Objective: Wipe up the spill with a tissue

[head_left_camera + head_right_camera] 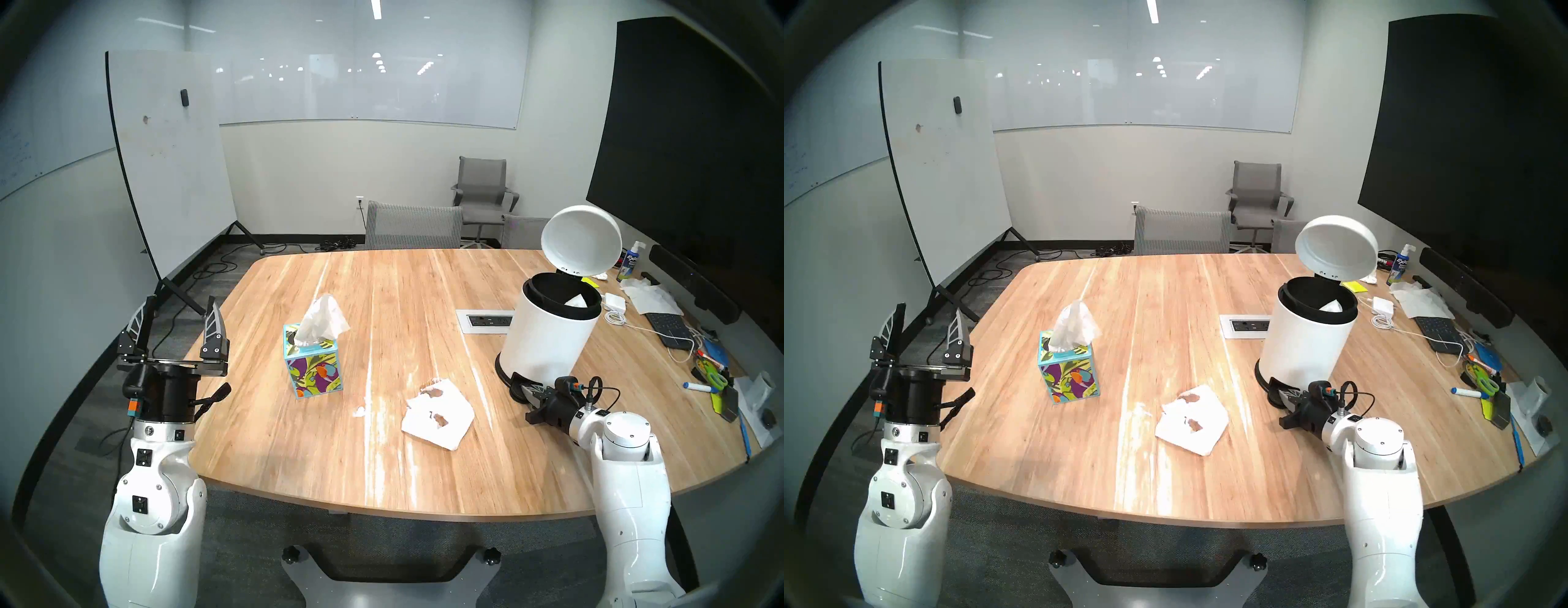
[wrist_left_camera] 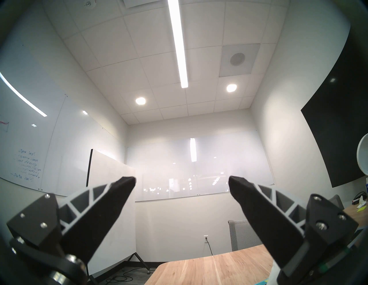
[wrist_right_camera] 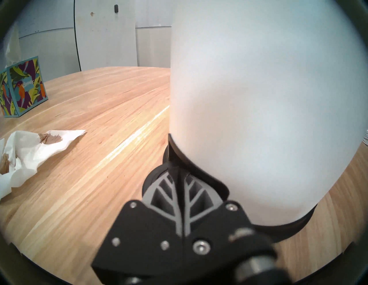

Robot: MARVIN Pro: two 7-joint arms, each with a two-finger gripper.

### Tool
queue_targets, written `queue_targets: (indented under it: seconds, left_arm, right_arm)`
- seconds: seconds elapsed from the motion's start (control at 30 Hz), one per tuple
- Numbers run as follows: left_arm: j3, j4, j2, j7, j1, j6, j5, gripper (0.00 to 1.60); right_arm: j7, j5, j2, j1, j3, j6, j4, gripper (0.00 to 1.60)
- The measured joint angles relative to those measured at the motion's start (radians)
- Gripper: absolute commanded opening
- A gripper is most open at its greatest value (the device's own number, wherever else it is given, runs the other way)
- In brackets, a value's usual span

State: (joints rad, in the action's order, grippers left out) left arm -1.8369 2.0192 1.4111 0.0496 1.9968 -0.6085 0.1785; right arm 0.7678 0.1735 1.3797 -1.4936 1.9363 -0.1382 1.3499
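Tissue (image 1: 439, 418) mid-table, stained | right gripper (image 1: 522, 387) closed at bin (image 1: 547, 335) pedal

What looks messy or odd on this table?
A used tissue with brown stains and holes lies crumpled on the table, not in the open bin. The right hand, shut, presses the bin's pedal.
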Motion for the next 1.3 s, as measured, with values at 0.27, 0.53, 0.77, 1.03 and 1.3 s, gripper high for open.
queue_targets:
  seconds: [0.27, 0.53, 0.77, 1.03, 1.3]
  left_arm:
    - [0.0, 0.0, 0.0, 0.0, 0.0, 0.0, 0.0, 1.6]
    - [0.0, 0.0, 0.0, 0.0, 0.0, 0.0, 0.0, 1.6]
    - [0.0, 0.0, 0.0, 0.0, 0.0, 0.0, 0.0, 1.6]
    - [0.0, 0.0, 0.0, 0.0, 0.0, 0.0, 0.0, 1.6]
    - [0.0, 0.0, 0.0, 0.0, 0.0, 0.0, 0.0, 1.6]
  right_arm:
    - [-0.006, 0.002, -0.01, 0.013, -0.012, 0.03, -0.027, 0.0]
    - [-0.006, 0.003, -0.025, 0.022, -0.024, 0.05, -0.045, 0.0]
    - [-0.004, 0.0, -0.036, 0.033, -0.033, 0.063, -0.062, 0.0]
    - [-0.005, -0.001, -0.046, 0.045, -0.043, 0.075, -0.082, 0.0]
    - [-0.002, -0.006, -0.054, 0.053, -0.05, 0.087, -0.097, 0.0]
